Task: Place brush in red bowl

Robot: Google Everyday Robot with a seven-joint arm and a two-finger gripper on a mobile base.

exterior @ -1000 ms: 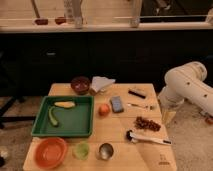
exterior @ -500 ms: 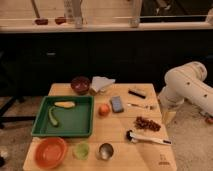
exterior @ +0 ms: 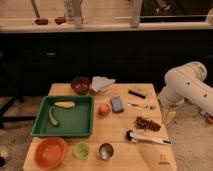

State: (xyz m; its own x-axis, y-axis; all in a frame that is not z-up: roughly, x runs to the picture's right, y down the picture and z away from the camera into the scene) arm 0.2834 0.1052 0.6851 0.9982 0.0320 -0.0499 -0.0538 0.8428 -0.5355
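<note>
At the far left of your wooden table [exterior: 127, 159], the red bowl [exterior: 49, 152] sits on the front corner, with a green cup [exterior: 81, 150] and a metal cup [exterior: 105, 151] lined up to its right. Behind them you see a green tray [exterior: 75, 122] holding a yellow piece [exterior: 65, 104] and a green one [exterior: 53, 117], then a dark maroon bowl [exterior: 80, 85] and a white cloth [exterior: 101, 82] at the back. Mid-table lie an orange fruit [exterior: 104, 109] and a blue-grey block [exterior: 117, 104]. The brush [exterior: 148, 138] lies flat near the front right, dark head pointing left, well apart from the red bowl. Your gripper [exterior: 169, 117] hangs just off the table's right edge, holding nothing; you cannot tell whether it is spread or closed.
</note>
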